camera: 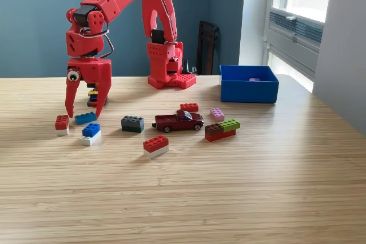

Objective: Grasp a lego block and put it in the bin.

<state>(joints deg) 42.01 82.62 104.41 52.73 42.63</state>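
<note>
Bin (249, 87), bright blue and open-topped, sits at the exterior view's right on the wooden table (229, 198), with a small purple piece inside. Well to its left the red gripper (84, 109) hangs with its jaws spread and empty, directly above a light blue brick (85, 118). Between gripper and bin lie scattered bricks and a dark red toy truck (179, 120).

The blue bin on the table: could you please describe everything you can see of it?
The bin is a low, square, open-topped box of bright blue plastic, sitting upright on the wooden table at the exterior view's right, near the window. A small purple piece shows inside. Nothing outside touches it; the tool is far off.
</note>
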